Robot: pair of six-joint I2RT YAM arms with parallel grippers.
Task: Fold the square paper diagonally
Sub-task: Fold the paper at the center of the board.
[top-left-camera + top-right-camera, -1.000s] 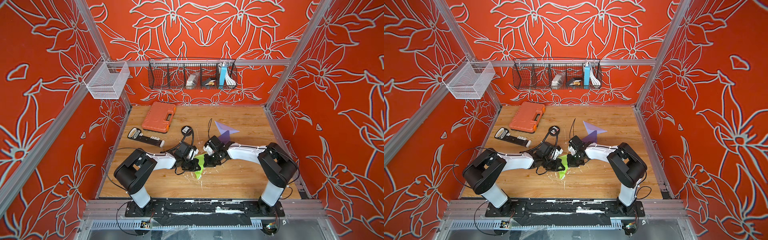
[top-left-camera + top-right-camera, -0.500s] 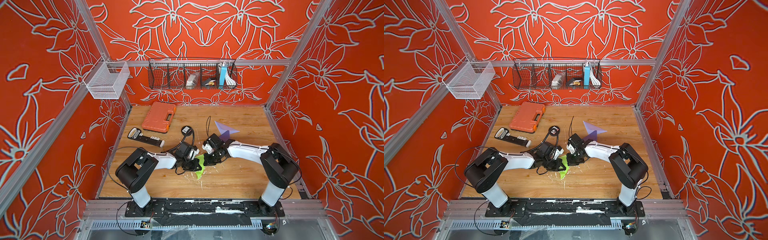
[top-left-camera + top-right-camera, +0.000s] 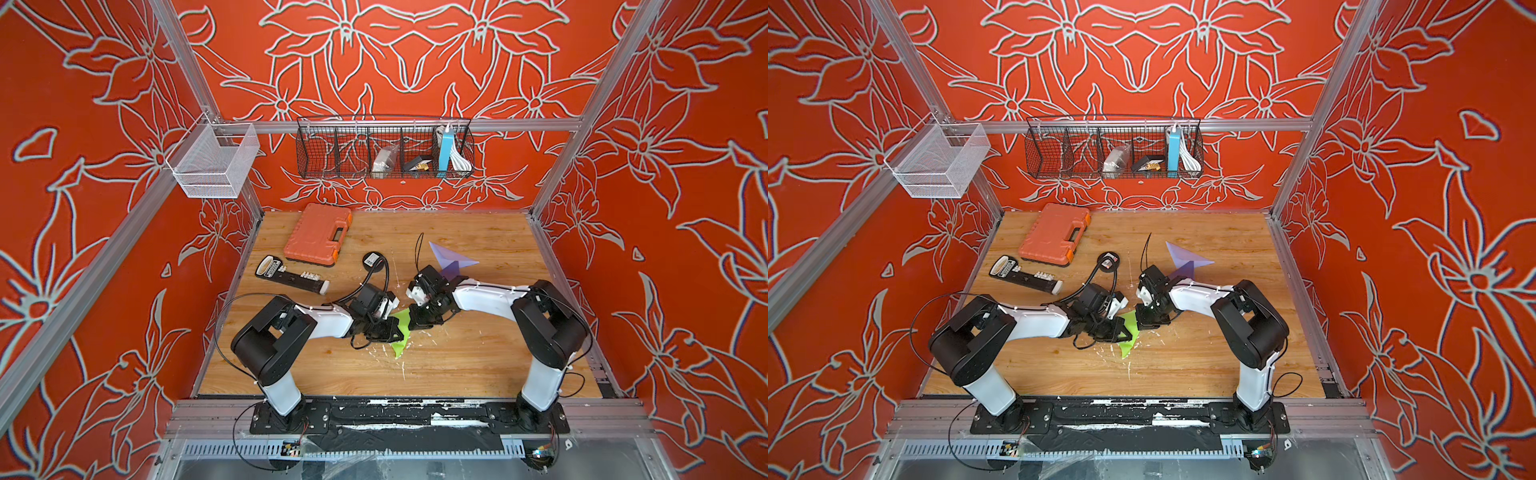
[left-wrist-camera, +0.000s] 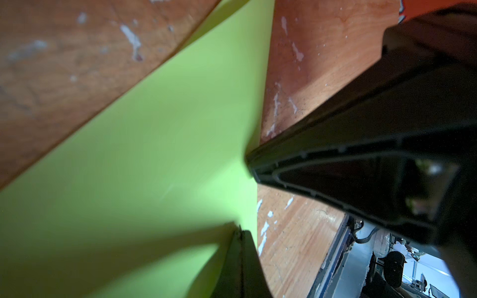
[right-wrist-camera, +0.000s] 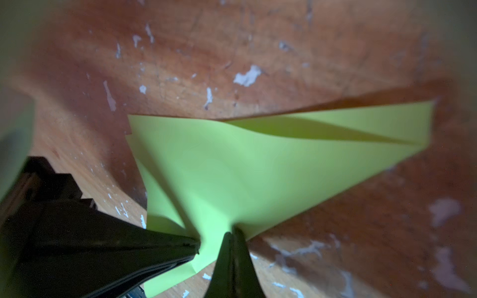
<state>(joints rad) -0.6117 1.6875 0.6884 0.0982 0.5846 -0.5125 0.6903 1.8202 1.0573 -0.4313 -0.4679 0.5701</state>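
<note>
One green paper (image 3: pixel 402 322), square stock already doubled over into a rough triangle, is lodged near the middle of the wooden worktop (image 3: pixel 478 357), between the two hands. In the right wrist view the upper layer is seen bowed off the lower one, a gap is left open towards the far point, and the edges at one corner are seen slightly offset.

Right hand (image 3: pixel 415 322): its fingertips (image 5: pixel 229 240) are drawn together at the paper's near edge, resting on top of the sheet. Left hand (image 3: pixel 388 328): drawn together as well, with both fingertips (image 4: pixel 258 165) laid at the opposite edge; whether the sheet is actually gripped there cannot be told.

Open room: bare worktop is left in front of the paper and towards the right arm's side. One folded purple paper (image 3: pixel 451 262) lies just behind the right hand.

Change: against the pictures from a second before, paper and hands are found almost where they were; only slight shifts of the arms are noted.

Surface: light wood grain, flecked with white chips around the paper.

Further items, well apart from the paper:
- orange case (image 3: pixel 320 235), closed, at the back left
- black strip (image 3: pixel 291 276) with small white pieces, in front of the case
- round black disc (image 3: pixel 371 260) on a cable

Enclosure: red walls (image 3: pixel 395 62) with pale flower outlines and grey metal rails. A black wire basket (image 3: pixel 324 147) with sundries is hung on the back rail, and a white mesh basket (image 3: pixel 212 160) at the left corner.
</note>
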